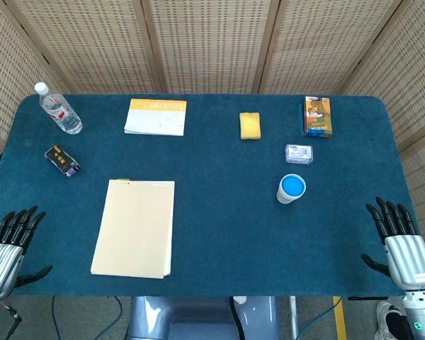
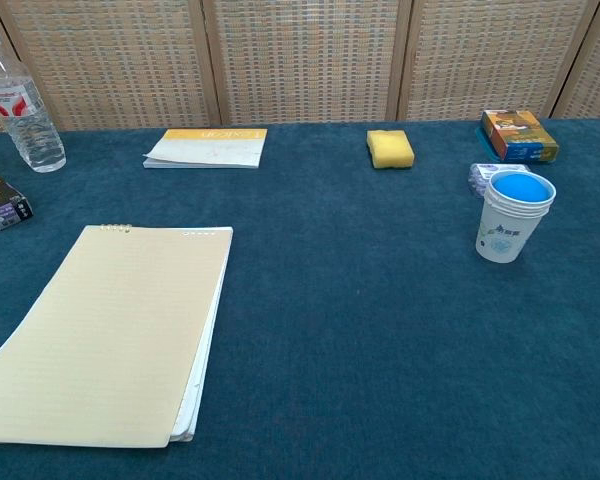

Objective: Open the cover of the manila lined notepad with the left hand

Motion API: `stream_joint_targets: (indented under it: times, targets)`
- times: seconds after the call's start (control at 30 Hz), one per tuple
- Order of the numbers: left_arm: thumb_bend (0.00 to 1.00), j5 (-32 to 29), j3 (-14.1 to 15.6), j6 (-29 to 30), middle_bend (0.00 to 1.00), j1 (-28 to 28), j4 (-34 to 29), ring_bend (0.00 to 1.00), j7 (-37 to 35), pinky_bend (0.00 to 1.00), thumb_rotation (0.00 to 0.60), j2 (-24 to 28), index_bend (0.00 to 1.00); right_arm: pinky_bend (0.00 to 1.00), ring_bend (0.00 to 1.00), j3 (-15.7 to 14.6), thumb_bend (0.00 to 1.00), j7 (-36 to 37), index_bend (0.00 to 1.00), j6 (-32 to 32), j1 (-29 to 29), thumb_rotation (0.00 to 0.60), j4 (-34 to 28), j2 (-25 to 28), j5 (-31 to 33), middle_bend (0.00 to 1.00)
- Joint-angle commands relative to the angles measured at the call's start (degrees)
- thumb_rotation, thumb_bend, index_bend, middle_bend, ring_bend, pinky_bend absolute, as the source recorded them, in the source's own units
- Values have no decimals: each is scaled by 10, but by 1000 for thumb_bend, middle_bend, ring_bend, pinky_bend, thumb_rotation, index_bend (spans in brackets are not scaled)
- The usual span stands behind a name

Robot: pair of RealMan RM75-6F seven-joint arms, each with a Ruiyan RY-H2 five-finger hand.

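Left hand: the robot's black-fingered metal left hand (image 1: 13,237) waits at the near left edge of the table. Its fingers are spread apart and it holds nothing.
Right hand: the matching right hand (image 1: 398,237) waits at the near right edge, fingers apart too, and holds nothing.
Notepad: the flat manila lined notepad (image 1: 136,227) lies shut on the blue cloth table (image 1: 219,234), just to the right of the left hand. Its bound top edge points away from the robot.
How to do it well: the cover seems to hinge at the far edge. So it looks best for the left hand to slide its fingertips under the near corner, lift only the top sheet, and swing it up and away.
Watch out: the cover is thin and may bend, or more pages may come up with it.
Things around: a small dark box (image 1: 61,161), a clear plastic water bottle (image 1: 59,110) and a yellow-topped white booklet (image 1: 156,117) sit beyond the notepad.
In the way: the booklet lies where the cover may land, though it looks well apart.
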Motion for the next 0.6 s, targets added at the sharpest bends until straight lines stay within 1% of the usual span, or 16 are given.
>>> stream_joint_targets:
  times: [0.03,0.23,0.37,0.4,0.5,0.53,0.6]
  targets:
    - [0,1,1,0,0,1,0,0,1,0,600,0,0,0,0,0,0,5,0,3,-1,600,2,0,-1,0]
    - [0,4,3,-1,0,2,2,0,5,0,600,-4,0,0,0,0,0,12,0,2,-2,600,3,2,0,0]
    - [7,19,10,-23,0,-8,12,0,24,0,600,-18,0,0,0,0,0,14,0,-1,-1,600,0,3,1,0]
    - [44,27,14,-32,0,-13,16,0,29,0,600,-25,0,0,0,0,0,14,0,-1,-1,600,0,4,1,0]
    - [203,56,24,-65,0,-32,40,0,45,0,600,-58,0,0,0,-1,0,17,0,-4,-1,600,-1,6,4,0]
    - [221,70,29,-80,0,-40,53,0,52,0,600,-75,0,0,0,-1,0,20,0,-4,-1,600,-2,7,5,0]
    - [223,85,38,-102,0,-51,70,0,58,0,600,-101,0,0,0,0,0,23,0,-4,-2,600,-3,9,6,0]
